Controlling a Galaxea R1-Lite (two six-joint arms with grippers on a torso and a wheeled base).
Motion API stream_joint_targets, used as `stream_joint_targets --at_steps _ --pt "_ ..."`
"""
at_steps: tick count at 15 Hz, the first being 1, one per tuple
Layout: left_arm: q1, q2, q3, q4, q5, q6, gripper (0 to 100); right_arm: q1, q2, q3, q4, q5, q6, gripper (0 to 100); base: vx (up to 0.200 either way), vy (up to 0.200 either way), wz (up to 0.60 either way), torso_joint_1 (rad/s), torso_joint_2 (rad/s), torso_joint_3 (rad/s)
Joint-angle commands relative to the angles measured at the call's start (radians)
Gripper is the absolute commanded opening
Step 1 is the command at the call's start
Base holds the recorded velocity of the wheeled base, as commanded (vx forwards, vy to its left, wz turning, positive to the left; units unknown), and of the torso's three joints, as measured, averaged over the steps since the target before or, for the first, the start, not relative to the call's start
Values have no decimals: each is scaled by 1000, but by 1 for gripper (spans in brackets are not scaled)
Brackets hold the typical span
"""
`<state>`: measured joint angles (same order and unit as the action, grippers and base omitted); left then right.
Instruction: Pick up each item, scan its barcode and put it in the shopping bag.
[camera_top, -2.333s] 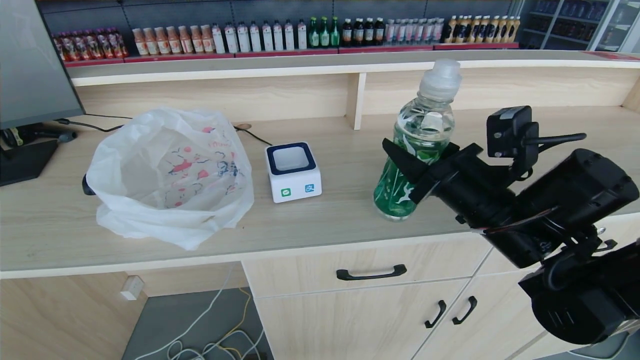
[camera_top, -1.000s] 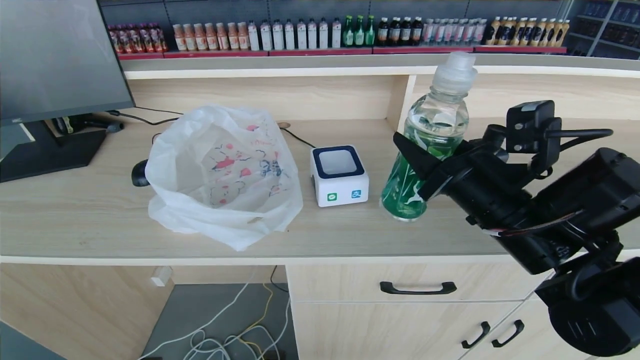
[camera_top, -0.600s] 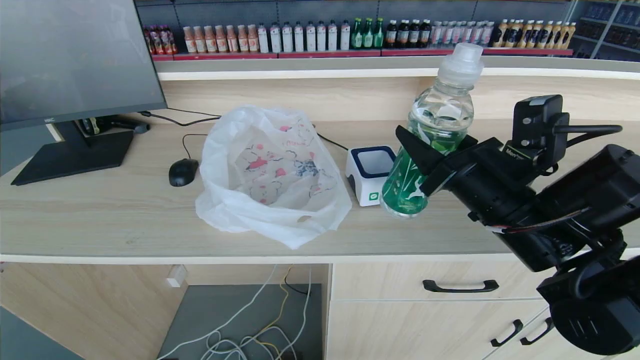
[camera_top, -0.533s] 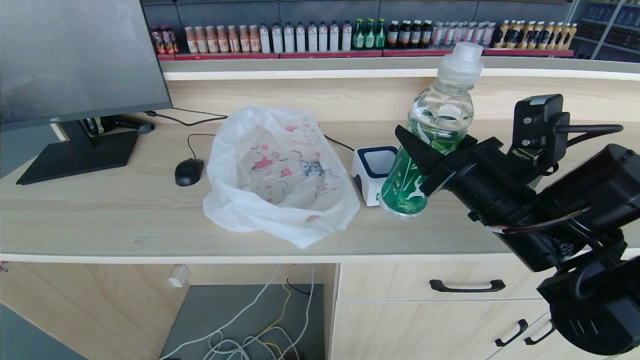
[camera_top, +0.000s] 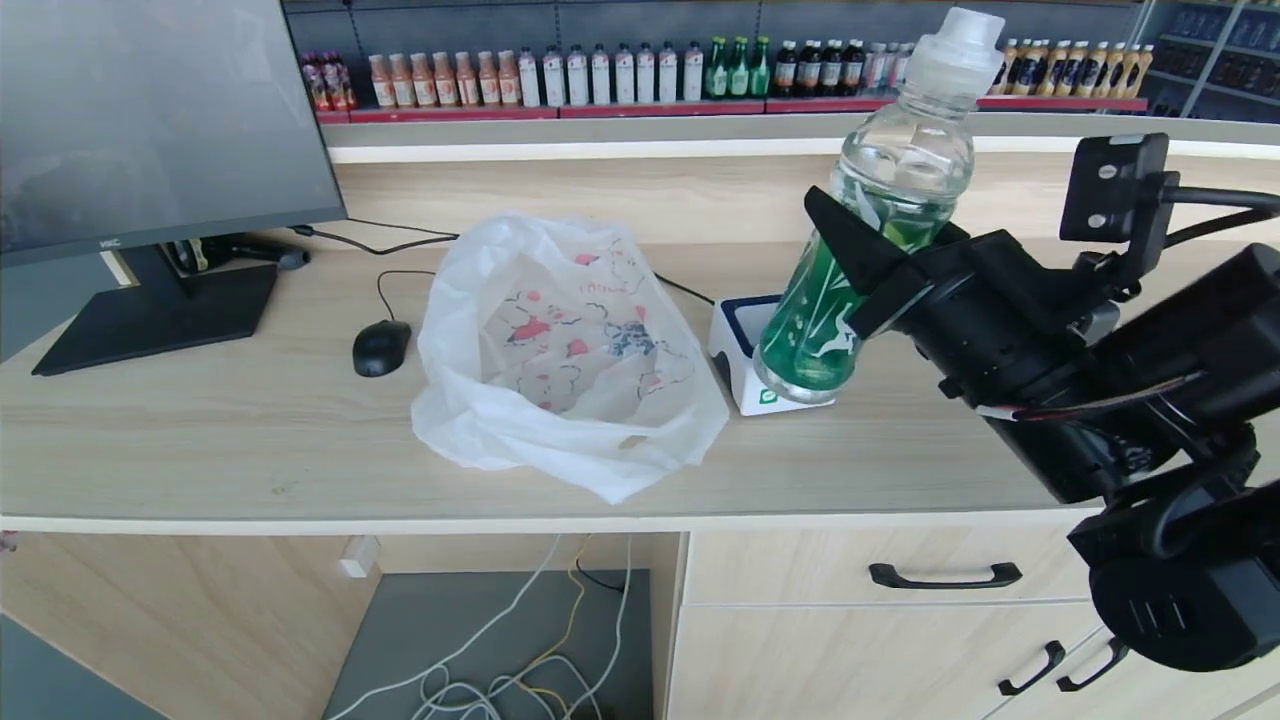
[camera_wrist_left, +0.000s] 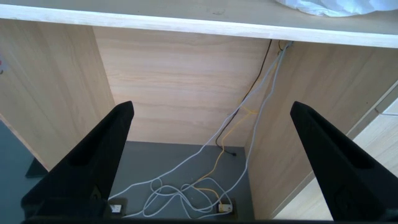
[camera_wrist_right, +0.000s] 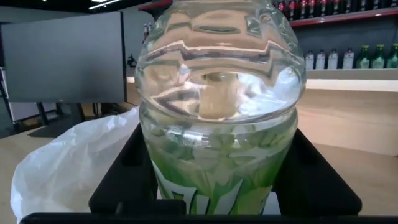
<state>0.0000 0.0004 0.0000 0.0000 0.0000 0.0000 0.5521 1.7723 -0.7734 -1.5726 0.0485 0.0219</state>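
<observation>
The right gripper (camera_top: 872, 262) holds a clear plastic bottle with a green label and a pale cap (camera_top: 905, 165). Its black fingers squeeze the bottle around the middle, one on each side. The bottle is up in the air and leans a little. Its bottom end hangs just in front of a small white box scanner with a dark blue rim (camera_top: 738, 350). I think it is held there so the scanner can read the barcode.

A thin white plastic shopping bag with red and blue drawings (camera_top: 570, 350) sits just beside the scanner on the light wooden counter (camera_top: 200, 430). Its mouth gapes upward, so a bottle could drop in easily.

The left gripper (camera_wrist_left: 211, 124) hangs higher than the counter top, out past the front edge, far above some loose cables (camera_wrist_left: 186, 186). Its fingers are spread wide with nothing between them. It looks like it is waiting out of the way.

The bottle hides part of the scanner, and I cannot tell if they touch. The barcode cannot be made out. The far finger is mostly behind the bottle.
</observation>
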Motion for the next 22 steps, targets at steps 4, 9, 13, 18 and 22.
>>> stream_joint_targets --at_steps 4,9,13,18,22 --pt "-2 0 0 0 0 0 100 3 62 -201 106 -118 194 0 0 0 0 0 0 0" --pt "-2 0 0 0 0 0 100 2 95 -294 177 -225 398 0 0 0 0 0 0 0" --pt "-2 0 0 0 0 0 100 0 114 -305 206 -320 578 0 0 0 0 0 0 0" --pt "-2 0 0 0 0 0 100 -1 183 -420 316 -384 765 0 0 0 0 0 0 0" --pt "-2 0 0 0 0 0 100 -67 222 -500 428 -417 898 0 0 0 0 0 0 0"
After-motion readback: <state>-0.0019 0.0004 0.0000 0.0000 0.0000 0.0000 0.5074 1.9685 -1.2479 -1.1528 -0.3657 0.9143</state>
